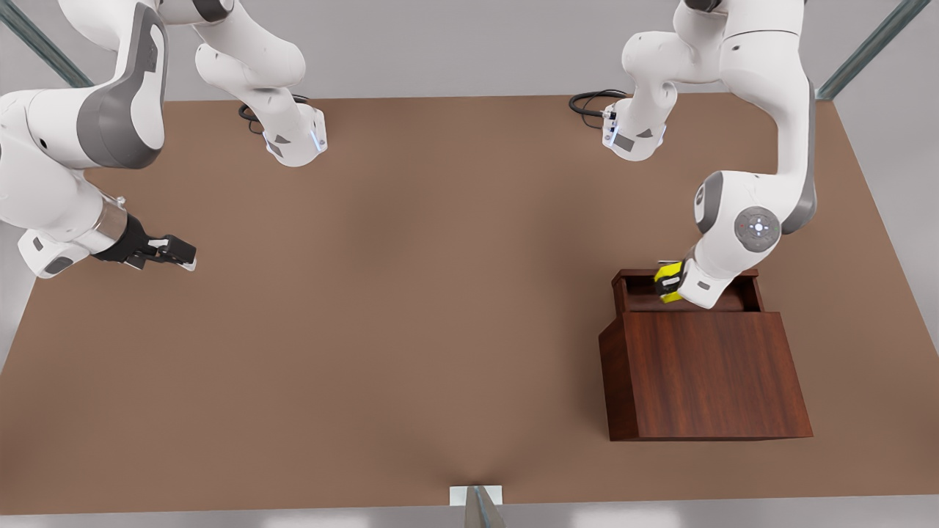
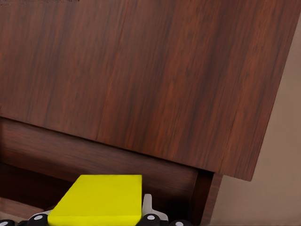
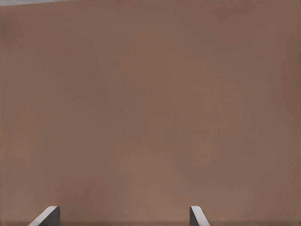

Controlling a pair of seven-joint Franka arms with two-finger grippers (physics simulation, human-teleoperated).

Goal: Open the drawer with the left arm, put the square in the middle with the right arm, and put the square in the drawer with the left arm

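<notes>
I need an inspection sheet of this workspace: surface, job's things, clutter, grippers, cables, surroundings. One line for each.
Surface: brown tabletop, plain, unmarked.
Job's things: drawer pulled open from the wooden box; yellow square held over the drawer.
Clutter: nothing seen.
Grippers: left gripper shut on the square above the drawer; right gripper open, waiting over bare table at the front view's left.
Cables: black loops by each arm base.
Surroundings: grey floor, metal frame struts at the corners.
</notes>
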